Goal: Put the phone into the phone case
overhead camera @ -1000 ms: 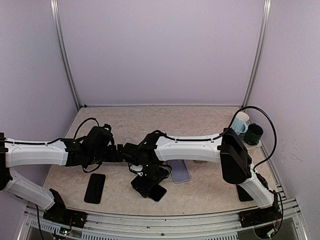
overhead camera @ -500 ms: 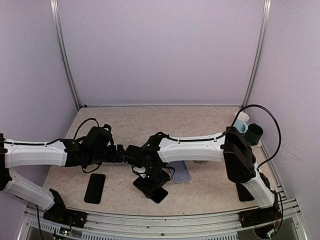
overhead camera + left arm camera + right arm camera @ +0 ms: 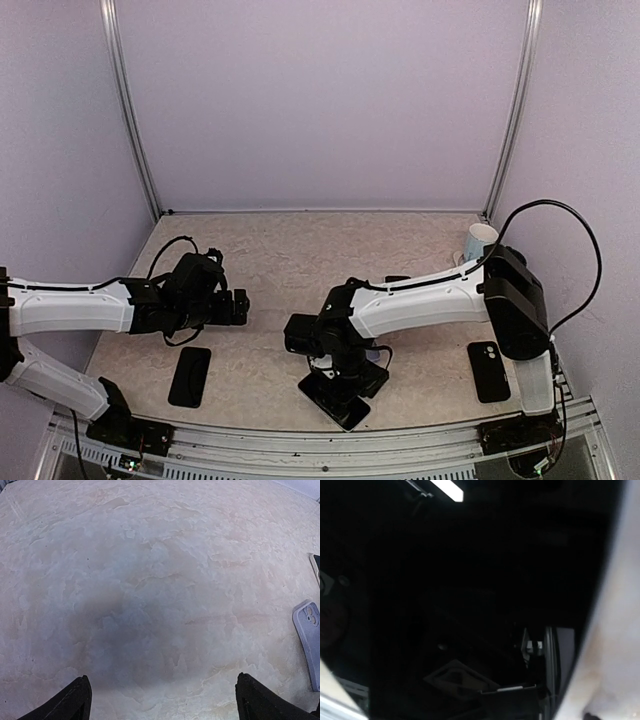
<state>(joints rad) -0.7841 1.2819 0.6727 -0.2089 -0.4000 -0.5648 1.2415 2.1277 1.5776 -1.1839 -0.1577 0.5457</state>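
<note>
Beige mottled table (image 3: 280, 250), lilac walls behind. Phone (image 3: 338, 402), a dark glossy slab, lies flat near the front edge, directly under the right gripper (image 3: 345, 382). The right wrist view shows only its mirror-like face, so whether those jaws grip it cannot be told. Left gripper (image 3: 162, 701) hovers with jaws wide, nothing between them. Lilac case (image 3: 308, 642) lies to its right. A black slab (image 3: 487, 371) with a camera window lies far right.

Judged handling: stiff, thin and fairly dense, with slippery, breakable glass. It is best pinched across its long edges, not its faces.

Against the frame a second earlier, the right arm has swung right. The phone has shifted right and nearer with it, the black slab is uncovered, and the left arm is unmoved.
</note>
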